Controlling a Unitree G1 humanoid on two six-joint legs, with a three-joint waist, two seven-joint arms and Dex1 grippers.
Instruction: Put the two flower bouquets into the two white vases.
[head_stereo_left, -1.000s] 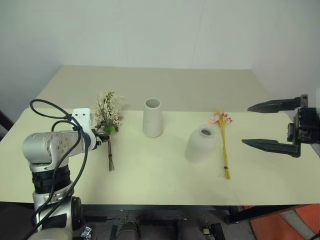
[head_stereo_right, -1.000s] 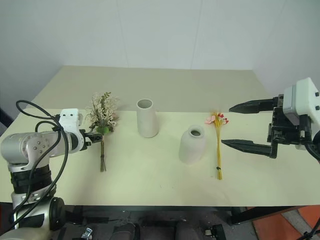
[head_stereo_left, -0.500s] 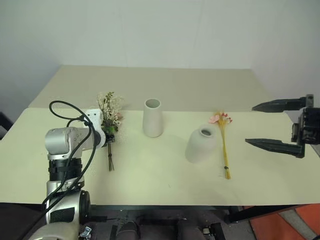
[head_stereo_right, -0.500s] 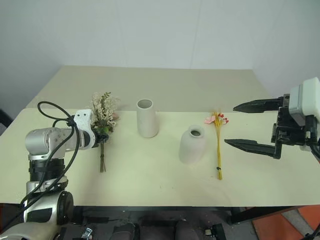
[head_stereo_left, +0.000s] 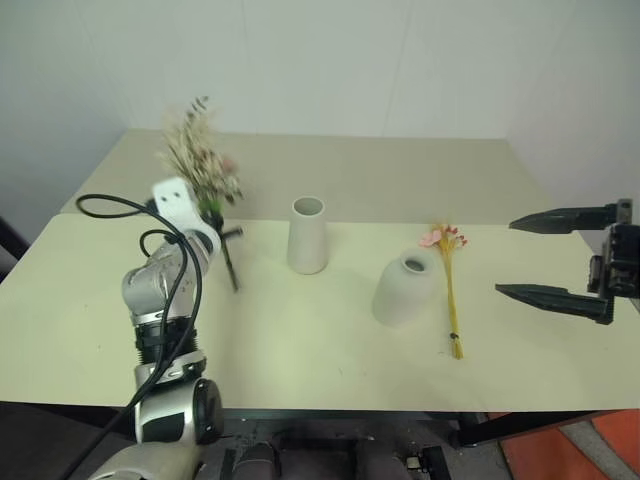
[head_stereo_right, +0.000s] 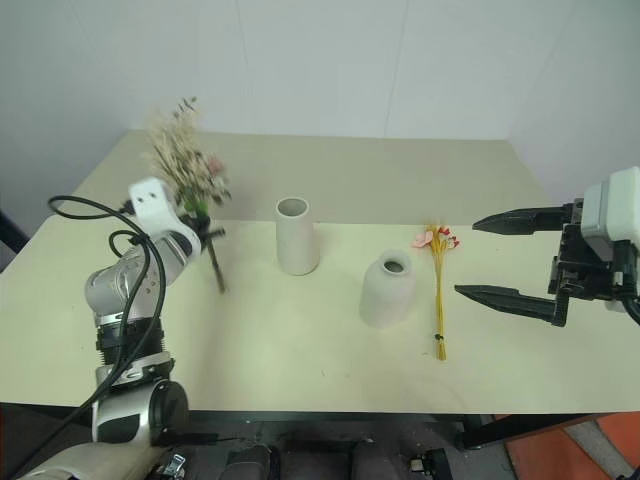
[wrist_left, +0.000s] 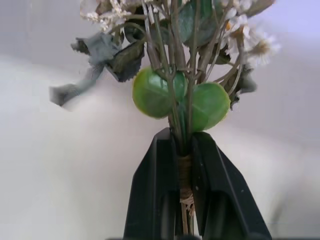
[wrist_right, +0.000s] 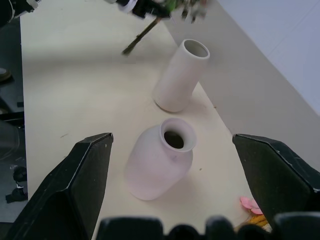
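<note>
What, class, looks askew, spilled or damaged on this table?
Nothing stands out. Both vases, tall and round, stand upright and whole. The slim bouquet lies flat by the round vase, not yet placed. The bushy bouquet is gripped at its stems by the left gripper.

Matt white ceramic vases (head_stereo_left: 307, 236) (head_stereo_left: 402, 291) — smooth cream table (head_stereo_left: 320, 350) — black plastic pincer (wrist_left: 183, 200)

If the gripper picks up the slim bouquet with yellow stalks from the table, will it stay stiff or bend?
The slim bouquet probably bends somewhat: its stalks look long and thin. It seems light, so a quick lift may make the pink blossom end wobble. The stalks lie flat on the table, so the right gripper may find them hard to pinch.
</note>
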